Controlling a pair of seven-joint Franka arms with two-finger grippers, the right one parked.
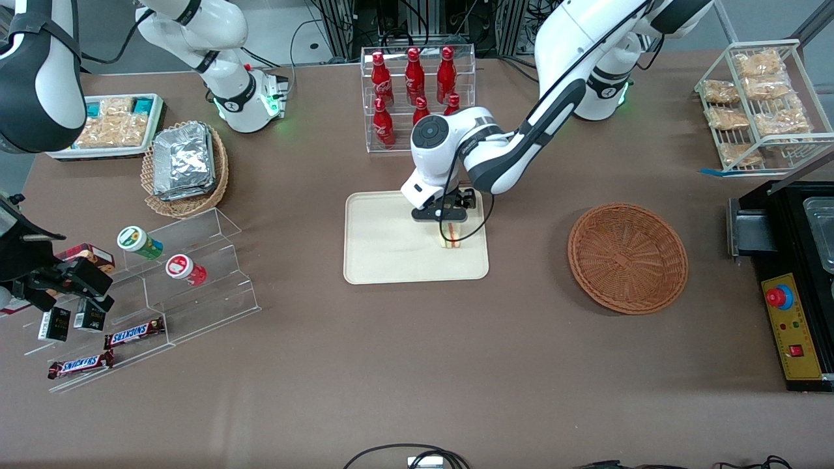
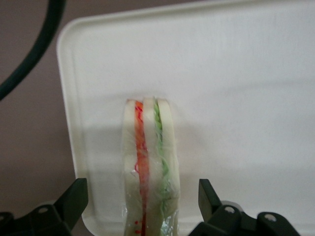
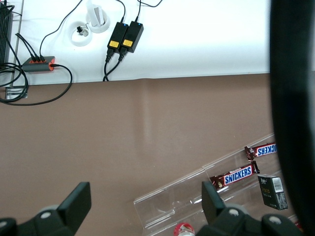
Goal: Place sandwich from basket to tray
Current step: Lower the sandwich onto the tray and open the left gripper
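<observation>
The tray (image 1: 391, 254) lies near the middle of the surface (image 1: 417, 365). The sandwich (image 1: 449, 236) stands on edge on the tray, close to the tray's edge toward the working arm's end. The claw (image 1: 448, 218) hangs directly above the sandwich, its fingers (image 2: 74, 199) spread to either side of the sandwich and apart from it. The basket (image 1: 627, 257) sits on the surface beside the tray, toward the working arm's end, well apart from it. A bottle rack (image 1: 417, 98) stands farther from the front camera than the tray.
</observation>
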